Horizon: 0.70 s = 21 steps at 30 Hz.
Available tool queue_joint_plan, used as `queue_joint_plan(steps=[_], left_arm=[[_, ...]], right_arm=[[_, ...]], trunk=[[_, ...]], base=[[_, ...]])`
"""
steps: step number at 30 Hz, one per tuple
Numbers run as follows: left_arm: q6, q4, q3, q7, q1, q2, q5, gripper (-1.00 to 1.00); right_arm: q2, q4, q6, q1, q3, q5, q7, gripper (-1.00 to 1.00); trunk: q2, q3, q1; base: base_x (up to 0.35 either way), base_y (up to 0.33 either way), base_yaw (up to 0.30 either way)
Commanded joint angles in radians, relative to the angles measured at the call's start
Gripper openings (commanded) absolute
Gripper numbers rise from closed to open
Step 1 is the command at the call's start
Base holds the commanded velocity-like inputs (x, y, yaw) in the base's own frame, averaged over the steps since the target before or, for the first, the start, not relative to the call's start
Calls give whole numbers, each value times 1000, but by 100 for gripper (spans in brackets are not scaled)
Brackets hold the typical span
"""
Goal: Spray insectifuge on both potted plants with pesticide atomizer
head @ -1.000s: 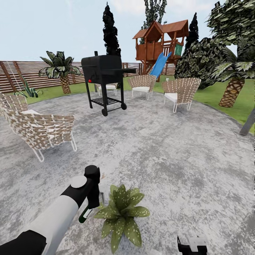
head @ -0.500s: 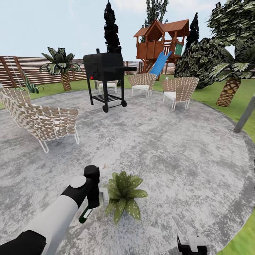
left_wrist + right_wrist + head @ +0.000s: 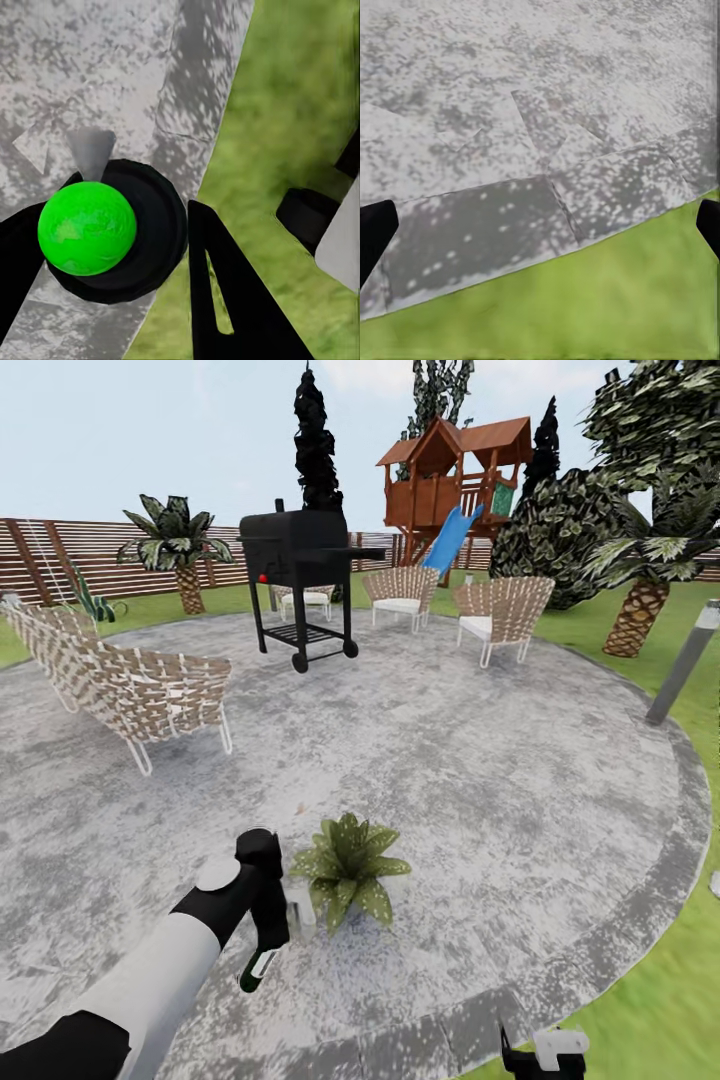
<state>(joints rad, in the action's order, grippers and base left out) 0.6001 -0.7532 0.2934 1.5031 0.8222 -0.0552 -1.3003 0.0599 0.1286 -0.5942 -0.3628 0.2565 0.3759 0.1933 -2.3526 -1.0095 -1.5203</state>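
Round grey paved patio (image 3: 480,760) in the garden, edged by lawn (image 3: 640,1000), with wicker chairs (image 3: 140,690) and a black grill (image 3: 300,550) beyond. Near the robot, on the paving, stands one potted plant (image 3: 347,865), a low rosette of broad pointed leaves carrying whitish specks of insectifuge (image 3: 378,905); coverage looks partial, though the specks are too fine to judge fully. The left gripper (image 3: 268,940) hangs just beside the plant with its jaws clamped on the pesticide atomizer (image 3: 258,968), whose dark green body and white label band project below the fingers. In the left wrist view the bottle's green end (image 3: 86,227) sits between the dark fingers (image 3: 225,300). The bottle is probably light, rigid and smooth-sided, so liable to twist or slip; the slim body near the label band appears the soundest place to hold, leaving the nozzle clear. The right gripper (image 3: 545,1055) hangs low over the patio edge, jaws apart and holding nothing.
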Motion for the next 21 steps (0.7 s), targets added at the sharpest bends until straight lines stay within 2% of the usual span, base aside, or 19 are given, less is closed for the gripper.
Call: queue_joint_plan(steps=[1,2,4,8,11,12,13,16,17,19,21], left_arm=[[10,0,1,-9,-1,0,18,-100],[7,2,2,-33,-5,0,56,-100],[-11,2,2,-68,-17,0,104,-100],[-143,4,2,-181,-57,0,247,-100],[-193,4,1,-237,-84,1,354,-100],[-322,15,1,-285,-101,1,451,-100],[-340,31,1,-304,-105,1,474,-100],[-357,67,1,-330,-108,2,493,-100],[-360,76,1,-337,-108,2,495,-100],[-362,88,1,-353,-109,2,497,-100],[-363,109,2,-374,-114,2,498,-100]], right_arm=[[0,-1,-2,-1,4,11,6,100],[0,-1,-2,-1,4,11,6,100],[0,-1,-2,-1,4,11,6,100],[0,-1,-2,-1,4,10,6,100],[1,-1,-2,-1,5,9,6,100],[9,3,-2,-1,6,9,2,100],[16,6,-2,-1,6,10,0,100],[39,42,-2,-1,5,11,-23,100],[42,83,-1,-1,5,11,-61,100],[46,170,6,-1,4,12,-177,100],[51,262,46,-1,3,12,-357,100]], trunk=[[0,-1,1],[0,-1,1],[0,-1,1],[0,-1,1],[0,-1,1],[0,-1,1],[0,-1,1],[0,-1,1],[0,-1,1],[0,-1,1],[0,-1,1]], base=[[-339,0,0],[-338,0,0],[-338,0,0],[-338,0,0],[-338,0,0],[-164,0,0],[-84,0,0],[-33,0,0],[-9,0,0],[-4,0,0],[-1,0,0]])
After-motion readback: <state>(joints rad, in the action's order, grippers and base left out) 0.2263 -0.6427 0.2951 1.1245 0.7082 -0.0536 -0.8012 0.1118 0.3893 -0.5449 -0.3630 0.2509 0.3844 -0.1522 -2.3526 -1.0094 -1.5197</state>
